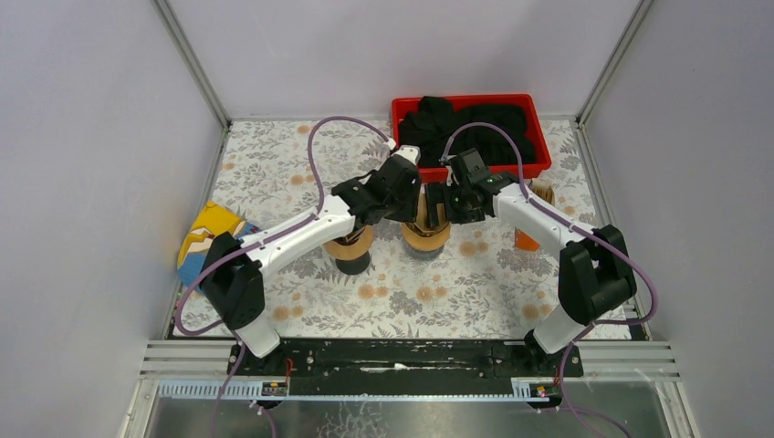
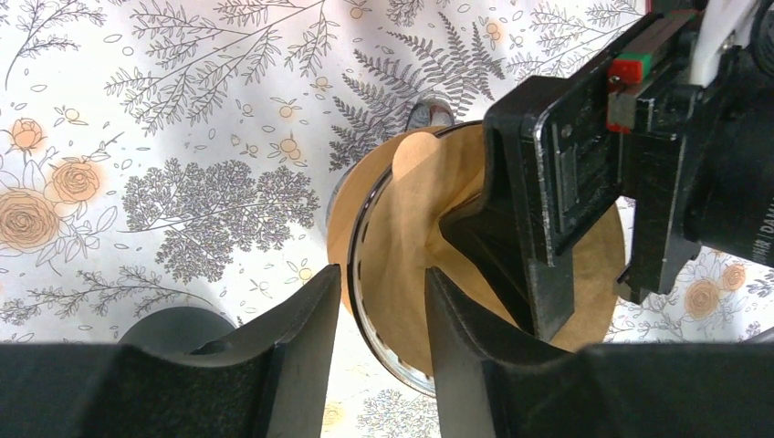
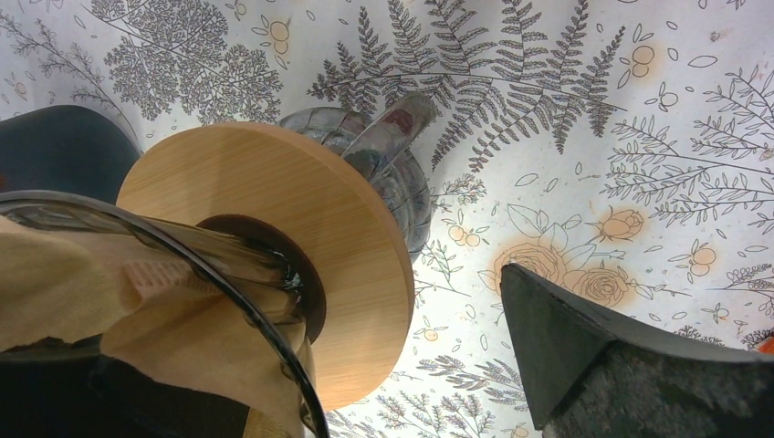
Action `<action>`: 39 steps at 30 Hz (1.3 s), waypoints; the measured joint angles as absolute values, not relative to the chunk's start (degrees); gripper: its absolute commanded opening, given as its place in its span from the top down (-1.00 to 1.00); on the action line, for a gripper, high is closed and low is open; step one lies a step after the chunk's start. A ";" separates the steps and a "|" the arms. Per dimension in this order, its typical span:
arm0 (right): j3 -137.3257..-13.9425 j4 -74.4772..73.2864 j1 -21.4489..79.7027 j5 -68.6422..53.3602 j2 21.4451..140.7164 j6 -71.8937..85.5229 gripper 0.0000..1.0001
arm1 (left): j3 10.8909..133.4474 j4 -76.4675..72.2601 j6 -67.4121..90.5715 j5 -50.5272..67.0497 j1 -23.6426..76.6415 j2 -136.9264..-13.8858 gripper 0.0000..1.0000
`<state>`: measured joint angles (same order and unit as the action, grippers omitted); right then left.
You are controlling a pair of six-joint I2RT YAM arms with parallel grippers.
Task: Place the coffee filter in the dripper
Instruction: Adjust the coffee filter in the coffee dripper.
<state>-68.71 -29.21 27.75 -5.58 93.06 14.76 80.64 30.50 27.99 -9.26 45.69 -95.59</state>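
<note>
left jaws, right jaws both apart astride dripper (image 3: 274, 201) rim, filter (image 2: 411, 228) inside; red bin (image 1: 540, 137) at far desk edge

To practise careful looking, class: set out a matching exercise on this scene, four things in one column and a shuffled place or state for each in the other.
1 coffee filter
2 red bin
3 right gripper
4 wooden collar

A at the back, holds black cloth
B ring around the glass dripper
C open, one finger inside the filter
D brown paper lining the dripper

Pairs: 1-D, 2-A, 3-C, 4-B
</note>
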 measured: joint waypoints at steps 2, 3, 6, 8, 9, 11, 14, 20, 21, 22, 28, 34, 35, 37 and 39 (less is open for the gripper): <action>-68.71 -29.21 27.75 -5.65 93.01 14.76 -0.98 | 80.64 30.44 27.99 -9.23 45.56 -95.61 0.21; -68.71 -29.21 27.75 -5.65 92.95 14.76 -0.98 | 80.64 30.48 27.99 -9.21 45.54 -95.74 0.25; -68.71 -29.19 27.75 -5.72 92.55 14.76 -0.98 | 80.64 30.55 27.99 -9.21 45.54 -96.23 0.33; -68.71 -29.21 27.75 -5.76 92.05 14.76 -0.99 | 80.64 30.61 27.97 -9.21 45.54 -96.75 0.34; -68.71 -29.21 27.75 -5.89 91.74 14.76 -0.99 | 80.64 30.61 27.94 -9.21 45.54 -96.92 0.34; -68.71 -29.21 27.75 -6.22 91.09 14.74 -0.99 | 80.64 30.63 27.97 -9.23 45.54 -97.06 0.35; -68.71 -29.19 27.75 -6.81 90.17 14.76 -1.00 | 80.66 30.63 27.94 -9.21 45.54 -97.06 0.35; -68.73 -29.19 27.73 -7.09 88.92 14.74 -0.99 | 80.64 30.63 27.92 -9.21 45.54 -97.27 0.36; -68.71 -29.19 27.73 -7.07 88.75 14.74 -0.99 | 80.64 30.65 27.92 -9.21 45.54 -97.36 0.36; -68.73 -29.19 27.68 -7.03 88.58 14.72 -0.99 | 80.66 30.65 27.92 -9.21 45.54 -97.47 0.36; -68.71 -29.23 26.98 -6.98 86.76 14.57 -0.99 | 80.64 30.68 27.92 -9.21 45.54 -97.93 0.36; -68.66 -29.15 24.75 -7.22 83.94 14.59 -0.99 | 80.64 30.68 27.92 -9.21 45.54 -98.10 0.36; -68.47 -28.91 24.08 -7.22 83.57 14.63 -0.99 | 80.66 30.68 27.92 -9.19 45.54 -98.13 0.36; -67.99 -28.60 22.85 -7.25 83.15 14.70 -1.00 | 80.66 30.68 27.92 -9.19 45.54 -98.19 0.36; -67.18 -28.01 21.93 -7.68 83.13 14.85 -1.00 | 80.66 30.68 27.92 -9.19 45.54 -98.26 0.36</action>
